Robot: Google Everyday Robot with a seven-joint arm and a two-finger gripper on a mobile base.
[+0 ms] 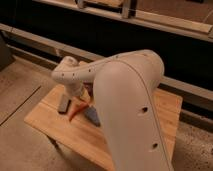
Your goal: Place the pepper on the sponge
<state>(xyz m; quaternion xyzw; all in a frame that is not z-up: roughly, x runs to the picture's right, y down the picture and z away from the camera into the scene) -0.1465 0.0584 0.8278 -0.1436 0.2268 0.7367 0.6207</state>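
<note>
The pepper (75, 111) lies slantwise, seven o'clock of the gripper (84, 96), the sponge (93, 116) just beside at five o'clock; its grip I cannot tell.

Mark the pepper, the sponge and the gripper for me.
pepper (75, 111), camera view, middle of its red-orange body.
sponge (93, 116), camera view, visible grey top.
gripper (85, 98), camera view, its tip, just above the pepper.

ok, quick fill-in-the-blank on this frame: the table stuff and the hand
1. The pepper lies between the grey block and the blue-grey ____.
2. The hand is just over the red-orange ____.
3. All of it is on a ____ table.
Missing words: sponge; pepper; wooden.
</note>
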